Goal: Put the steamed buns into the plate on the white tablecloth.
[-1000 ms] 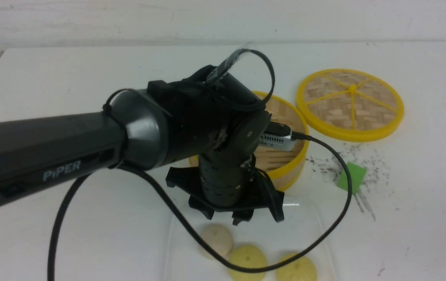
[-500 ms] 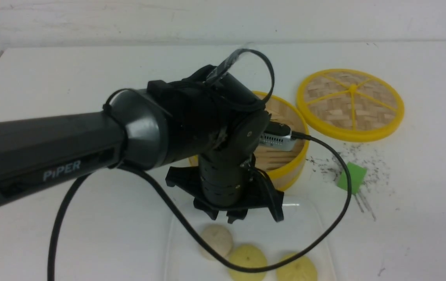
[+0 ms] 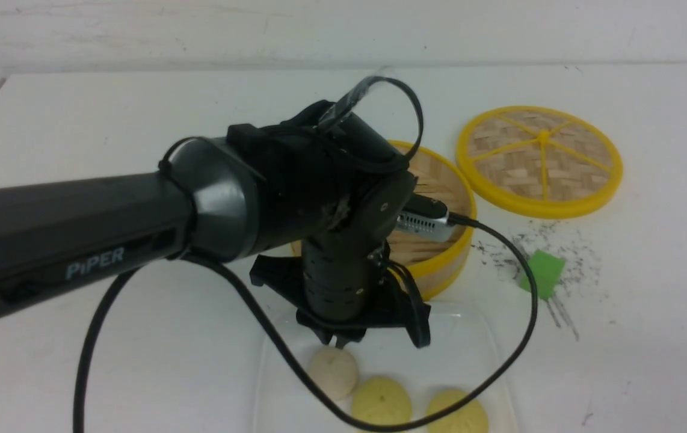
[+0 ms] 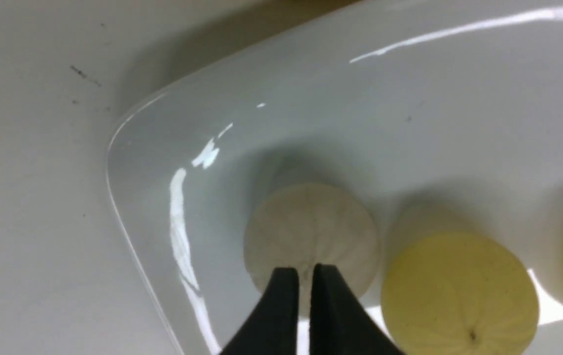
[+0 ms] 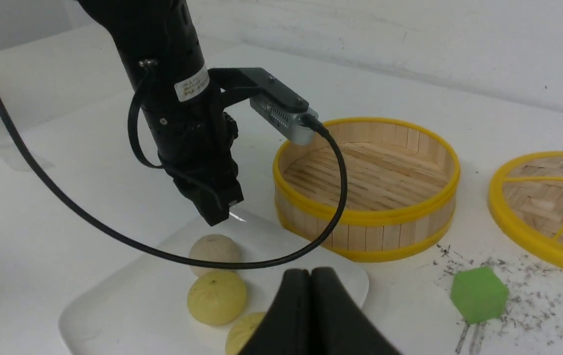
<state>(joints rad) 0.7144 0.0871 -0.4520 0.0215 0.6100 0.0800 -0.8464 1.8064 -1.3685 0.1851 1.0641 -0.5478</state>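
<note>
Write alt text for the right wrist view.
Three steamed buns sit on a white plate, the left gripper above them. Beyond stands an open bamboo basket; a woven lid and green block lie nearby.

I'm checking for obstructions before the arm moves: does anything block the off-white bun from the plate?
Nothing visible does: the off-white bun already sits on the plate, beside a pale yellow bun.

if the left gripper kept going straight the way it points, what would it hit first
Probably the off-white bun, just beyond its nearly closed tips; depth is unclear, so it might just miss onto the plate.
</note>
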